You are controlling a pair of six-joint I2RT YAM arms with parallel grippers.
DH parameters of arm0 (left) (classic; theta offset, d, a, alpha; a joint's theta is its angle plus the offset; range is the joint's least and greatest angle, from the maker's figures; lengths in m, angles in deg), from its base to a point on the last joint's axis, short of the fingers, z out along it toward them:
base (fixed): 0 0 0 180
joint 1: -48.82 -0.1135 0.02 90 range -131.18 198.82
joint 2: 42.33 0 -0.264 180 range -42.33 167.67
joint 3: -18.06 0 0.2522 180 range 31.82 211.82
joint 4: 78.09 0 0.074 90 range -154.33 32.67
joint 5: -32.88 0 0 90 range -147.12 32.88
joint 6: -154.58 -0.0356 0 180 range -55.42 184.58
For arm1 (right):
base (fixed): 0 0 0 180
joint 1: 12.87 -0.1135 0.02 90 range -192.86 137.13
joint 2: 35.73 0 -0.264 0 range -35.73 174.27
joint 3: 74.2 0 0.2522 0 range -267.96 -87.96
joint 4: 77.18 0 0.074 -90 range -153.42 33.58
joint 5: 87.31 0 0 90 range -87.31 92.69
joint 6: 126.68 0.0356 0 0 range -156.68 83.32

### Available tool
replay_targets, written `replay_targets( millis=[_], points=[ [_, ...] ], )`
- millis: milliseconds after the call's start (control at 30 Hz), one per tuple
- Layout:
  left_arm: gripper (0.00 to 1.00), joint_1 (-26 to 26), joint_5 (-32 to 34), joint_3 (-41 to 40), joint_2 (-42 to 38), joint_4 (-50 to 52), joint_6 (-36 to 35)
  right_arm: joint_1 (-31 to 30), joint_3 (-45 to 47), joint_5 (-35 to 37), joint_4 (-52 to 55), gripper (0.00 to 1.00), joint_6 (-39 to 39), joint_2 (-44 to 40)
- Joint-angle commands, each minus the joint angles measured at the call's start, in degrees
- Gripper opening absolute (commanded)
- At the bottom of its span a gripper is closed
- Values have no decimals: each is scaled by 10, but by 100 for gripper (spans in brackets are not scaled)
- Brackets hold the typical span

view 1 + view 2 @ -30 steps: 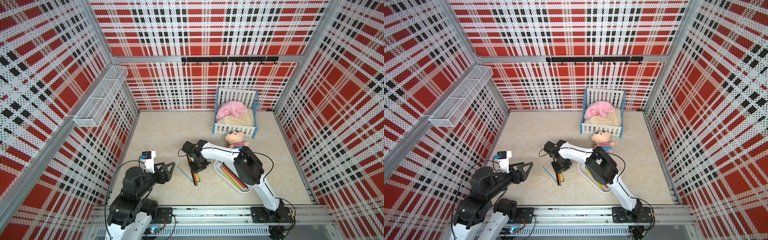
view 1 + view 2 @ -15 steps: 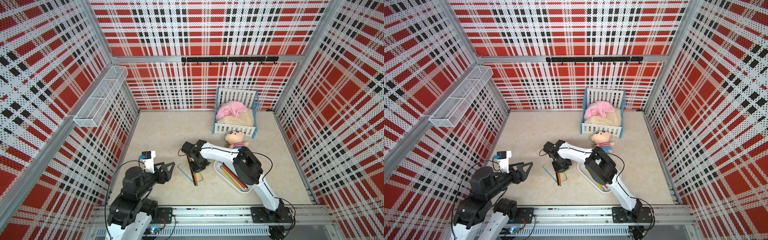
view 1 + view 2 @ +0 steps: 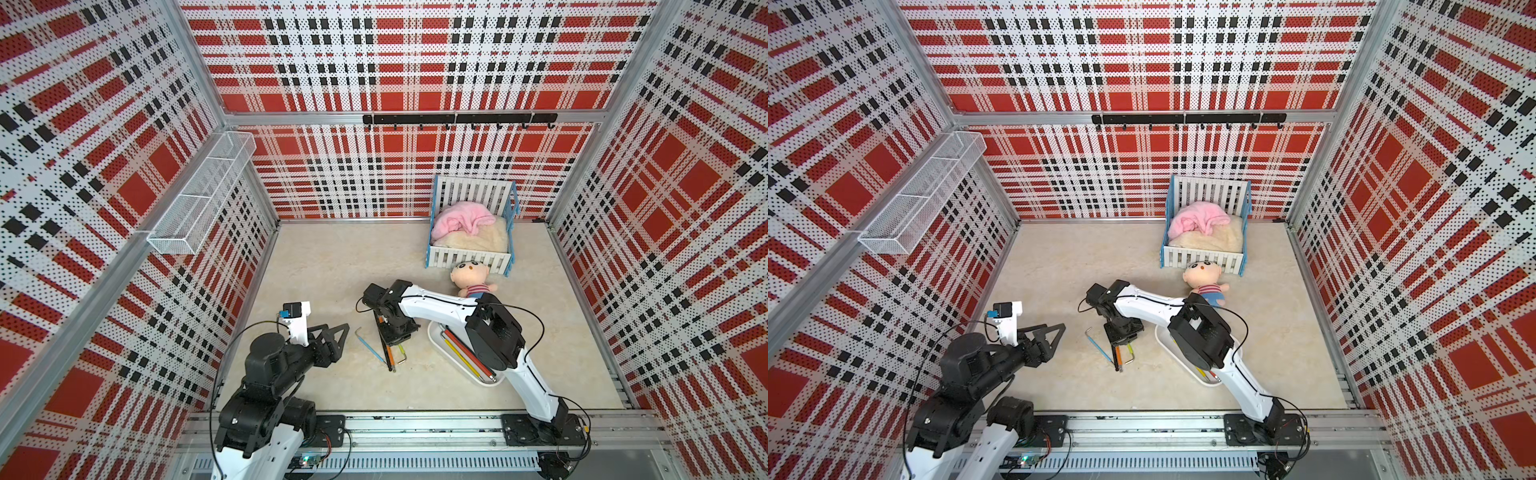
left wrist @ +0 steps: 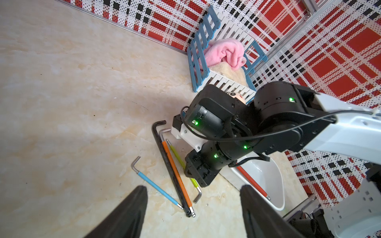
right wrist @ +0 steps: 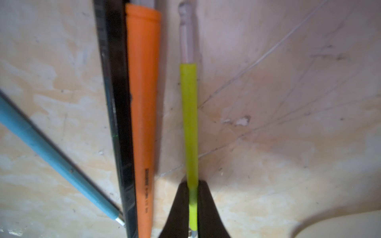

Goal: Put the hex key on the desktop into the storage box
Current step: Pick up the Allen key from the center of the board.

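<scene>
One key clamped.
My right gripper (image 5: 192, 189) pinches the lime-sleeved steel hex key (image 5: 188, 123) near its bend; stiff, light, probably swings from this off-centre hold.

On the surface (image 3: 332, 270), a crib (image 3: 469, 259) stands at the back right against the rear wall (image 3: 374, 178), with a blanket (image 3: 461, 220) in it and a doll (image 3: 469, 276) lying just in front of it. A tray (image 4: 272, 177) sits at the front right, partly under the right arm (image 3: 436, 307), with stored hex keys (image 3: 465, 353) in it. Left of the tray, three hex keys (image 4: 173, 167) lie side by side on the surface, and a fourth hex key (image 4: 158, 189) lies apart on their left, at a slant. The right fingers (image 5: 179, 206) stand on either side of the hex key nearest the tray (image 5: 189, 123), touching it. The left fingers (image 4: 132, 206) hang further left, clear of every key. A wire basket (image 3: 203, 195) hangs on the left wall (image 3: 104, 166), and a hook rail (image 3: 457, 119) on the rear wall.
</scene>
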Motion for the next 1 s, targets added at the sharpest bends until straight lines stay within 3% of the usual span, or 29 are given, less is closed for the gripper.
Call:
replay_targets(
  millis=[0,700,967],
  points=[
    [76,-5,-9,-5,4,-6,-12,4,-12,32,19,0,7,-1],
    [76,-9,-12,-5,5,-6,-15,25,-39,45,50,0,-15,-76],
    [76,-10,-15,-5,7,-6,-17,47,12,50,24,0,-53,-152]
  ],
)
